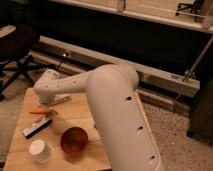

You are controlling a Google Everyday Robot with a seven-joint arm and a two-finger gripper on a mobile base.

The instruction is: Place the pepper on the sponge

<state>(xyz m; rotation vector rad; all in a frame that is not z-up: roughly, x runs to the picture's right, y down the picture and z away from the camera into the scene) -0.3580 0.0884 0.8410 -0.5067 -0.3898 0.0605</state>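
1 pepper (39, 111), 1 bowl (74, 140), 1 cup (39, 150), 1 block (36, 128)

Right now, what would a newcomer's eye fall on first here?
The big white arm fills the middle, sweeping from lower right to the wooden table's back left, where its pincer hangs close by the orange pepper. Next, the red bowl near the front edge, with a white cup beside it. The sponge is out of sight.

The lone camera looked steeply down from close behind the arm (117, 115), facing the wooden worktop (75, 114). The claw (50, 103) hung over the worktop's left side.
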